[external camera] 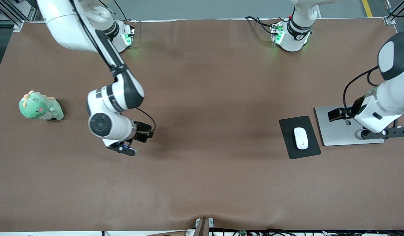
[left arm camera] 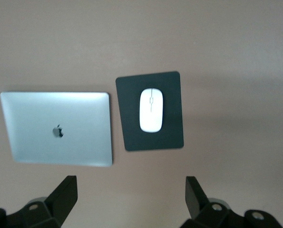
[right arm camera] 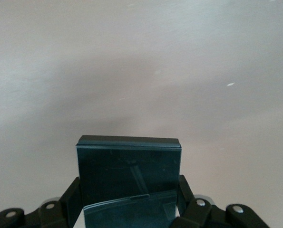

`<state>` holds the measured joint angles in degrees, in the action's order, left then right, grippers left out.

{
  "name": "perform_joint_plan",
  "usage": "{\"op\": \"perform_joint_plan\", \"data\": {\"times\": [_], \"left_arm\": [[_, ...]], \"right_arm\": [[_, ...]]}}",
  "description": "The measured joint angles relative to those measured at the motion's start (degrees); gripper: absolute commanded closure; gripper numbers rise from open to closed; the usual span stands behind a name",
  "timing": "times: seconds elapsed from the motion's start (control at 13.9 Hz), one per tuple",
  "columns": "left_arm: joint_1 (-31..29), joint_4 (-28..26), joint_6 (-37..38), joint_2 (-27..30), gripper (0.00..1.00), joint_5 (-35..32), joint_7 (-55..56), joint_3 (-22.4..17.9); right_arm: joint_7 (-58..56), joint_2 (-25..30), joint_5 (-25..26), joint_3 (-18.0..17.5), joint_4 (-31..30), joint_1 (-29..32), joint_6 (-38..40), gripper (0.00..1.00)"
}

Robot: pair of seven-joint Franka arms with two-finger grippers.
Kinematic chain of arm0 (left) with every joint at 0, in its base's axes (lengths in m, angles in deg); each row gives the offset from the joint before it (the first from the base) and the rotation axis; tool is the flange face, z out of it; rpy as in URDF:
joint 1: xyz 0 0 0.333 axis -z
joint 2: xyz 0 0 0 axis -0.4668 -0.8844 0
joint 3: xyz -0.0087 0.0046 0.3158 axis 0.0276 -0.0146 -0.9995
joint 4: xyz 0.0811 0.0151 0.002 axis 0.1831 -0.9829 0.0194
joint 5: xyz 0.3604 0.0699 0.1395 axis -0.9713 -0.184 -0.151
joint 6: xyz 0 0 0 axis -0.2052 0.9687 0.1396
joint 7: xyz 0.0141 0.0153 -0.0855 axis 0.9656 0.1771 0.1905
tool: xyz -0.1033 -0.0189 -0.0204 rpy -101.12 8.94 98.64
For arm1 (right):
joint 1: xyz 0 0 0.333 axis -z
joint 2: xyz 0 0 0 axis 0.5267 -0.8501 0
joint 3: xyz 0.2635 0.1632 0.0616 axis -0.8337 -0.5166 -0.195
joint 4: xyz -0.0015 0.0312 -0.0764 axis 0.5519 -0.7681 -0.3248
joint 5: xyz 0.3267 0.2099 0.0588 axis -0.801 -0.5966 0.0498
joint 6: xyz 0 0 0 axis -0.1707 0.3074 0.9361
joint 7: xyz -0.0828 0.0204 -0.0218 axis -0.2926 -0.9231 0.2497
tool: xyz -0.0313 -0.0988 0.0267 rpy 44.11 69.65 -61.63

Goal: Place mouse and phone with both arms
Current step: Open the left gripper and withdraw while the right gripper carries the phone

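The white mouse point(external camera: 300, 138) lies on a flat black mat point(external camera: 288, 144) toward the left arm's end of the table; it also shows in the left wrist view point(left arm camera: 151, 110). My left gripper point(external camera: 383, 132) hangs open and empty over the edge of a silver laptop point(external camera: 336, 126), its fingers point(left arm camera: 65, 190) wide apart. My right gripper point(external camera: 123, 149) is over bare table toward the right arm's end, shut on the black phone point(right arm camera: 129, 166), which stands out from between the fingers. The hand hides the phone in the front view.
A green dinosaur plush point(external camera: 40, 106) lies near the right arm's end of the table. The closed laptop point(left arm camera: 58, 128) lies beside the mat point(left arm camera: 172, 128). A brown cloth point(external camera: 208, 131) covers the table.
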<state>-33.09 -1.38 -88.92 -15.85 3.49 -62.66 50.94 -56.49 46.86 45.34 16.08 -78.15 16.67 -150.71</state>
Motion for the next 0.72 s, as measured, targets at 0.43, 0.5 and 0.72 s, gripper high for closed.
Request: {"op": "perform_joint_plan", "data": {"times": [0.43,0.5,0.72], "left_arm": [[0.0,1.7,5.7,6.5,0.00,0.0,0.0,0.1],[0.0,1.7,5.8,7.4,0.00,0.0,-0.2,0.1],[-0.1,1.6,5.6,9.3,0.00,0.0,-2.8,-0.1]], "right_arm": [[-15.8,3.7,0.1,0.1,-11.1,9.8,-7.3,1.00],[-18.3,4.4,0.1,0.2,-13.0,11.3,-8.6,1.00],[-23.6,7.4,1.6,0.2,-18.3,15.2,-9.9,1.00]]}}
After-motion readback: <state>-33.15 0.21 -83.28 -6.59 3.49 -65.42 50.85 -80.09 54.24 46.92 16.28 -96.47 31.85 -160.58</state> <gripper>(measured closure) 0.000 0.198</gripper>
